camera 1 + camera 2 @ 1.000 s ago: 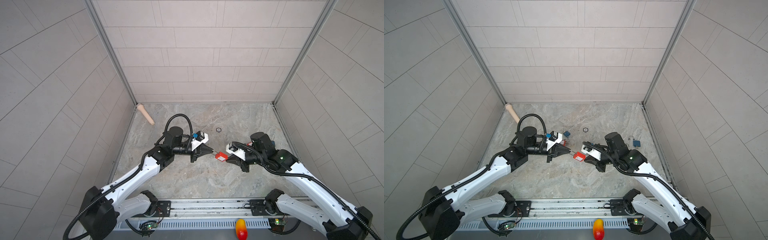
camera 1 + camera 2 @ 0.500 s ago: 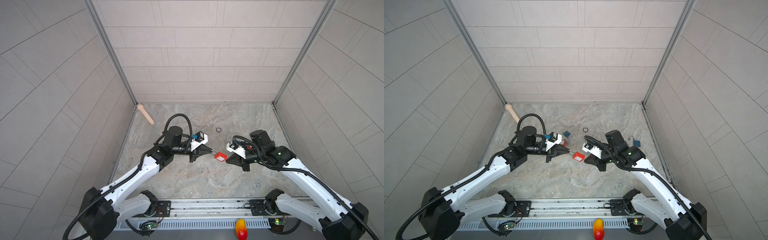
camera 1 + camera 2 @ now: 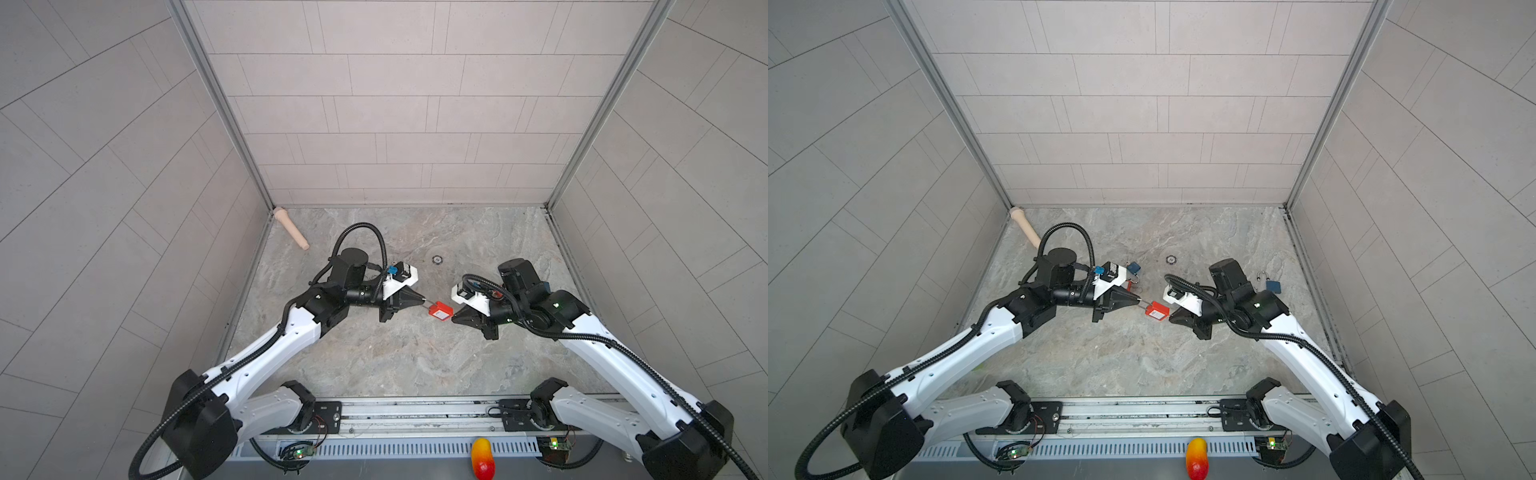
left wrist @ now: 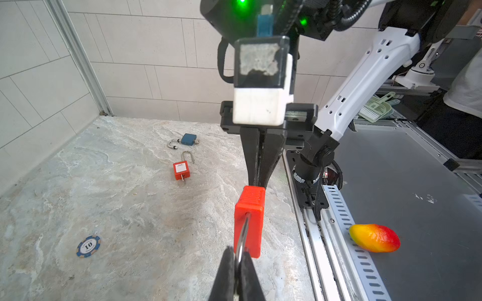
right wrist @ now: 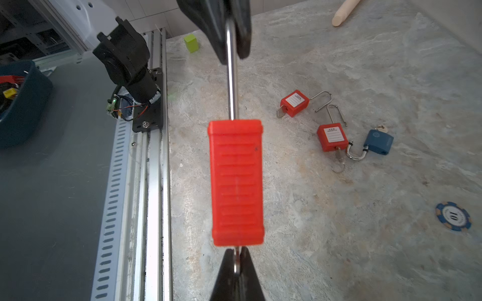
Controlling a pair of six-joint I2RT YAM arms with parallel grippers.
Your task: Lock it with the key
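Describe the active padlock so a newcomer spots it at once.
Start at the grey stone tabletop, midway between the two arms. There a red padlock is held in the air, left end effector shut on its shackle, right end effector pinching the key at its other end. Every other padlock, red or blue, lies on the stone.

Front desk open, back cluttered
Bare desk (image 3: 395, 357) near the base rail (image 3: 415, 409); red padlocks (image 5: 332, 136), blue padlock (image 5: 378, 142), poker chip (image 5: 453, 216), wooden peg (image 3: 291, 228) litter the far half.
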